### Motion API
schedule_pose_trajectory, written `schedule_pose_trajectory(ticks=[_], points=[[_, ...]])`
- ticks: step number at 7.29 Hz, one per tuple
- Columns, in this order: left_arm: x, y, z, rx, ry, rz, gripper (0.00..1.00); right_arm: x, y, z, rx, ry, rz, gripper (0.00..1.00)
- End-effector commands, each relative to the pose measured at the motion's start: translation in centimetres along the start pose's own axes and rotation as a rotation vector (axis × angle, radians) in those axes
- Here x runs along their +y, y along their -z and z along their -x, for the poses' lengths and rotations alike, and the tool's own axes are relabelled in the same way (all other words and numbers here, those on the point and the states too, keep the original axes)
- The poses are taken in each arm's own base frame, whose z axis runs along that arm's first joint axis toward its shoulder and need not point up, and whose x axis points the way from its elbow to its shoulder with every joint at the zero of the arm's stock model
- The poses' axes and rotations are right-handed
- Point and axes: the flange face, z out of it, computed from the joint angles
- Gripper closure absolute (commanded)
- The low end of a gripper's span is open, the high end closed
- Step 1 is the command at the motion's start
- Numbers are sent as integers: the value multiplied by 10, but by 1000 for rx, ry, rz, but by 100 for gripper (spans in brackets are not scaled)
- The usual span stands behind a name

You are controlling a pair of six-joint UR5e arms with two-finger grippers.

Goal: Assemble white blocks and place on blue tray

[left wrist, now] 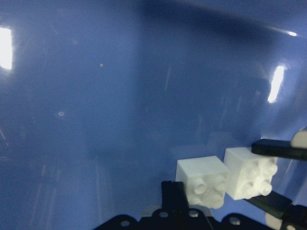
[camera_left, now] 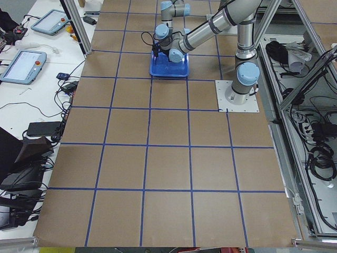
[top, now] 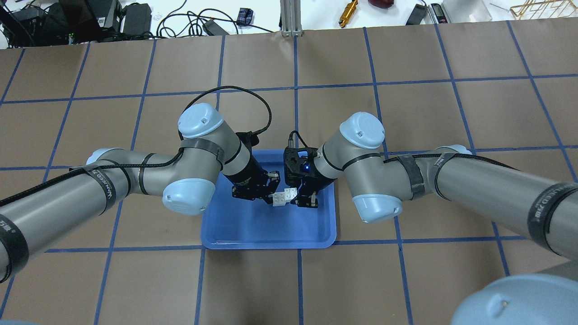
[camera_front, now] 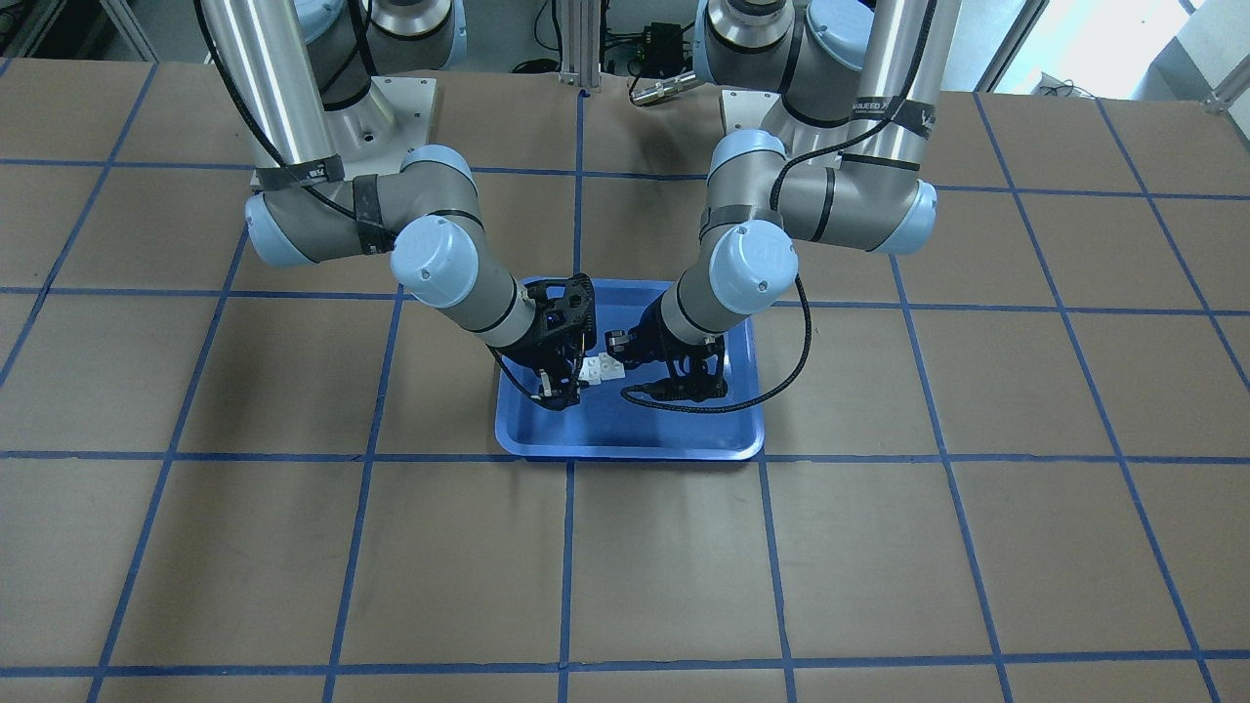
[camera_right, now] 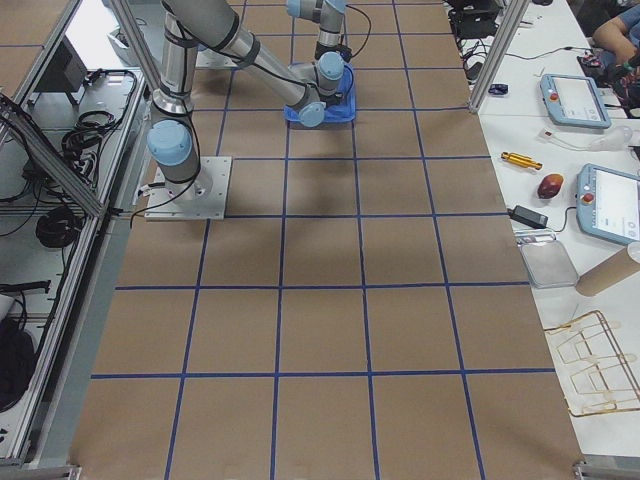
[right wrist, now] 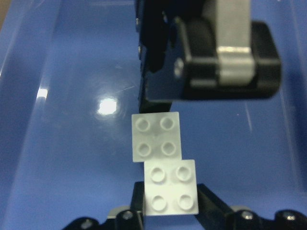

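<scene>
The blue tray (top: 253, 230) lies at the table's middle; it also shows in the front view (camera_front: 635, 439). Two white 2x2 blocks (top: 284, 197) meet corner to corner just above its floor. My left gripper (top: 271, 193) is shut on nothing, its fingertips against one white block (left wrist: 201, 184). My right gripper (top: 301, 198) is shut on the other white block (right wrist: 171, 191). In the right wrist view the other block (right wrist: 156, 136) lies just beyond mine, offset sideways, edges touching. Whether they are locked together I cannot tell.
The brown table (top: 406, 113) carries blue tape grid lines. Both forearms lean in over the tray's sides. Cables, tools and teach pendants (camera_left: 23, 66) lie on benches beyond the table's far edge.
</scene>
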Motion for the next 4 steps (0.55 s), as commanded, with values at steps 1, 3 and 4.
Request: schedule_pose_trajectory(ticks=[1, 3, 4], points=[[0, 0, 0, 2, -1, -1, 100, -2, -2, 2, -4, 6, 1, 40], [0, 0, 0, 1, -1, -2, 100, -3, -2, 2, -4, 5, 3, 30], [0, 0, 0, 0, -2, -2, 100, -3, -1, 1, -2, 4, 3, 24]])
